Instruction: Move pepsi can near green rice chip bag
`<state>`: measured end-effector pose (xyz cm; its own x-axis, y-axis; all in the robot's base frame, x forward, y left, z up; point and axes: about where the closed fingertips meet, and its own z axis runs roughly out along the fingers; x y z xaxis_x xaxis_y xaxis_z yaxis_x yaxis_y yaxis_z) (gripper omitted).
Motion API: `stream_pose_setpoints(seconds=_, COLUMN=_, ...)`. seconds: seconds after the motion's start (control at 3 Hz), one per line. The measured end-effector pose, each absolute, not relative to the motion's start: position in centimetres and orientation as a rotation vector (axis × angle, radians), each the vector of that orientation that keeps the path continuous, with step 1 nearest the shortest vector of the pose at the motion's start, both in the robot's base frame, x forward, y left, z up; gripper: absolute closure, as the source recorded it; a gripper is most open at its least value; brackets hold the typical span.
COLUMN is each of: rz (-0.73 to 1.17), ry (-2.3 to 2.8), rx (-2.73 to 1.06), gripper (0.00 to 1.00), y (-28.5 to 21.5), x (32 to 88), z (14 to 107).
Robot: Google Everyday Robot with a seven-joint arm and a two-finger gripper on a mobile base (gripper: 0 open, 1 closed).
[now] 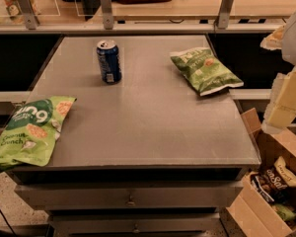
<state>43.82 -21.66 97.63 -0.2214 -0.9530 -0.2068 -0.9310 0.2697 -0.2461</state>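
Note:
The pepsi can (108, 61) is a small dark blue can with a silver top. It stands upright on the grey table (148, 122), at the back and left of centre. The green rice chip bag (32, 130) is large and light green with a dark green round logo and white letters. It lies at the table's front left corner and hangs over the left edge. My gripper (286, 95) is at the right edge of the view, raised beyond the table's right side, far from the can and holding nothing that I can see.
A smaller, darker green bag (205, 71) with a white label patch lies at the back right of the table. An open cardboard box (266, 186) of snack packets stands on the floor at the lower right. A railing with metal posts (106, 6) runs behind the table.

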Motion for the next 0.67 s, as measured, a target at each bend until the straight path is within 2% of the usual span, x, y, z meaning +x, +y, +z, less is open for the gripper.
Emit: stream_pose_setpoints(seconds=0.67, rz=-0.045, ry=2.196, rx=-1.689, gripper=0.0, y=-20.9, x=45.5, z=97.3)
